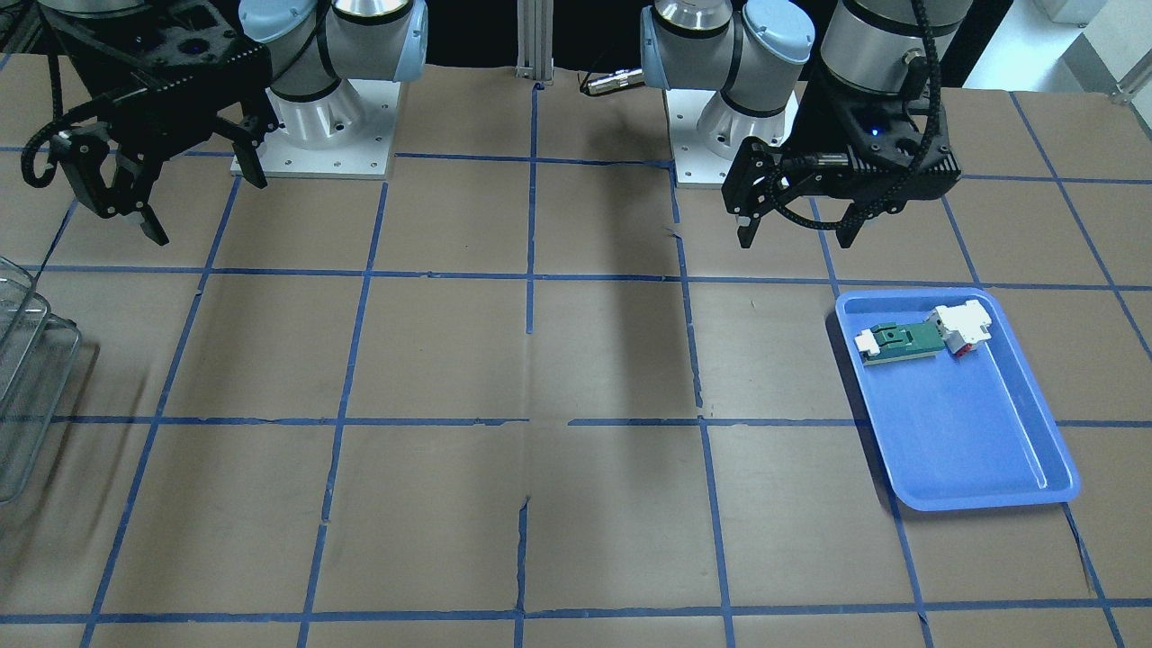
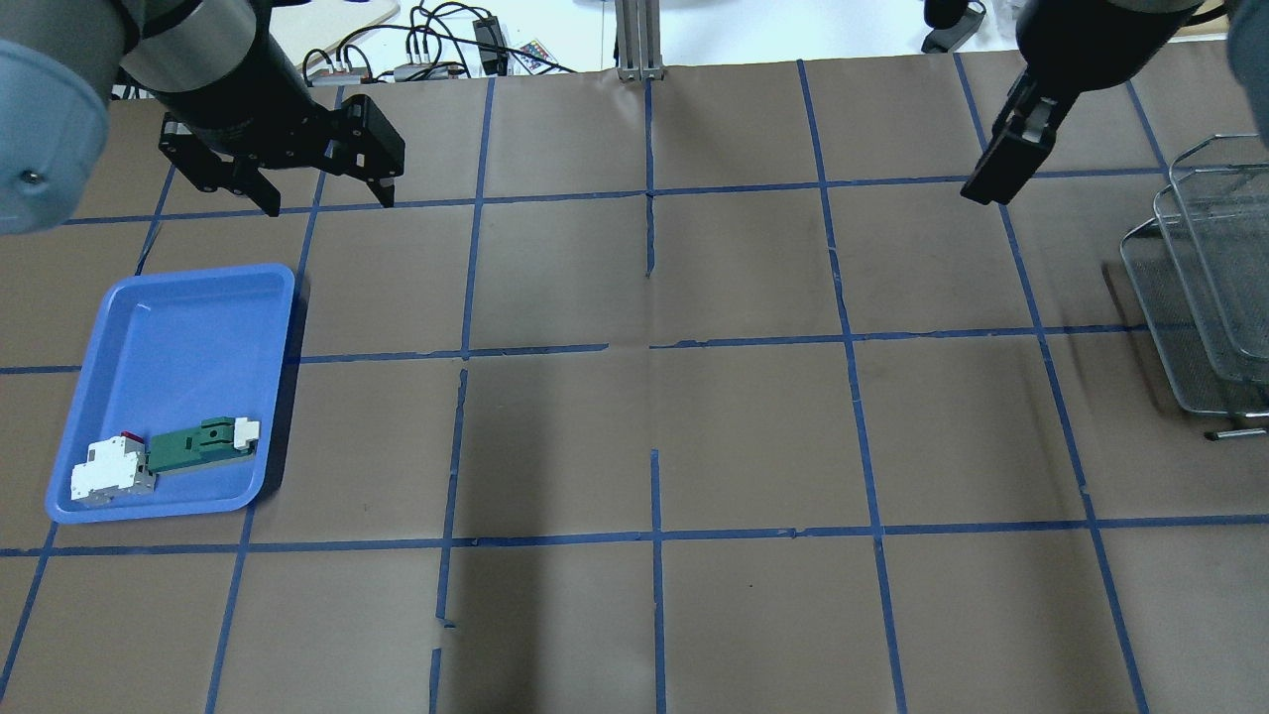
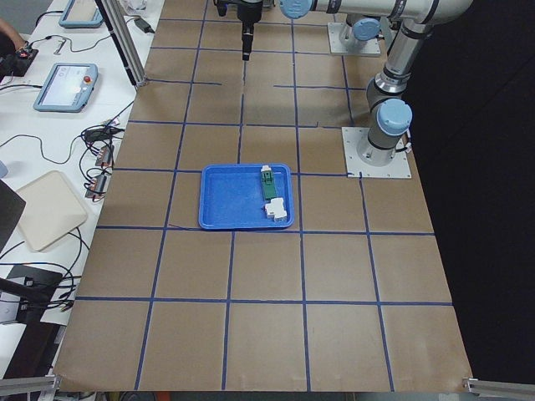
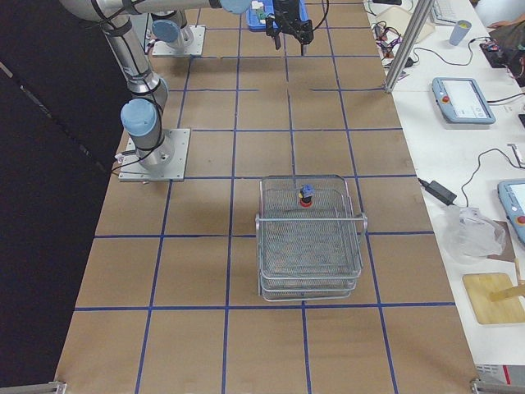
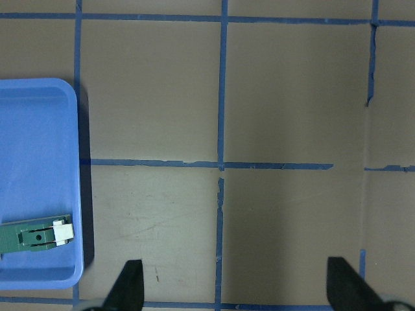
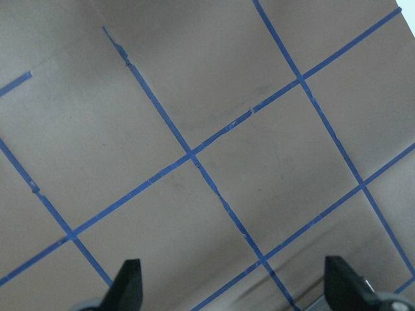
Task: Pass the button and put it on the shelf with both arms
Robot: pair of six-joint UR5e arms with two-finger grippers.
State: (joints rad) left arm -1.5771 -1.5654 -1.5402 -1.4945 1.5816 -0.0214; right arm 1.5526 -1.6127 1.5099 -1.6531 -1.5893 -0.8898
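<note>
The button (image 4: 305,196), red cap with a bluish block, lies in the top tray of the wire shelf (image 4: 310,246), seen only in the exterior right view. The shelf also shows at the table's edge in the overhead view (image 2: 1205,297) and the front view (image 1: 22,378). My left gripper (image 2: 329,203) hangs open and empty above the table just beyond the blue tray; it also shows in the front view (image 1: 796,241). My right gripper (image 1: 202,202) is open and empty, raised over the table near the shelf, side-on in the overhead view (image 2: 991,183).
A blue plastic tray (image 2: 169,327) on my left side holds a green-and-white flat component (image 2: 203,444) and a white block (image 2: 109,471). The brown table has a blue tape grid. Tablets and cables lie on the white bench beyond the table.
</note>
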